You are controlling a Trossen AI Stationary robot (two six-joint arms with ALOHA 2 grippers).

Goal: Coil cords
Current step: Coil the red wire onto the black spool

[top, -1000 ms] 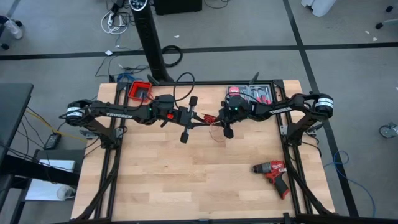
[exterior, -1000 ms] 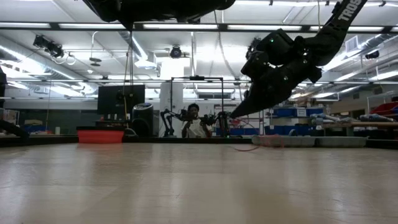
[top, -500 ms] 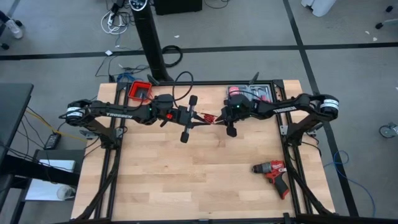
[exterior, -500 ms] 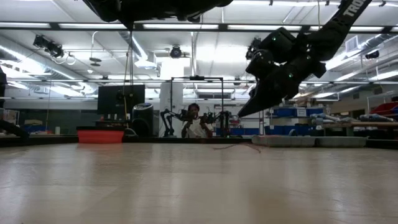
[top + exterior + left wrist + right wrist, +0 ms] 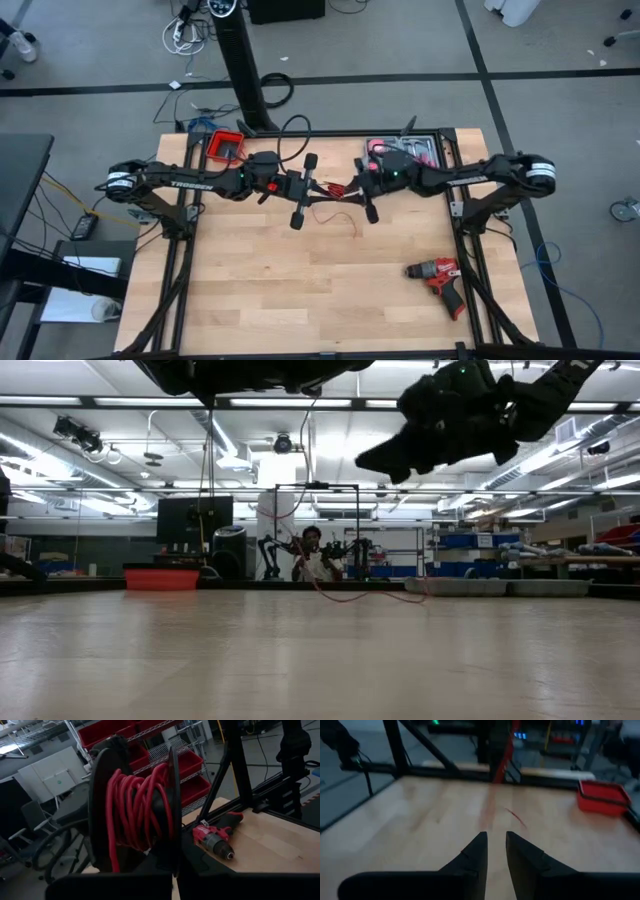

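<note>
My left gripper (image 5: 292,188) is shut on a black spool (image 5: 132,810) wound with red cord and holds it level above the table's middle. The thin red cord (image 5: 338,205) leaves the spool, hangs in a slack loop (image 5: 335,597) whose bottom touches the table, but does not reach my right gripper (image 5: 352,190). That gripper stands just right of the spool, well above the table, its fingertips (image 5: 481,845) a narrow gap apart with nothing between them. My left gripper holds the spool by its lower part (image 5: 165,865), but its own fingers hide the place of contact. The spool is lifted clear, its flanges upright. My right gripper has nothing between its fingertips, coming level from the table's right. The cord hangs slack below.
A red and black drill (image 5: 438,278) lies at the near right of the table. At the far left stands a red bin (image 5: 226,146), and a tray of tools (image 5: 405,150) at the far right. A person sits in the room beyond the far edge.
My right gripper has risen and tipped from slanting downward to nearly level, edging toward the spool. The cord's slack, which lay low by the table, now hangs as a taller loop from above.
</note>
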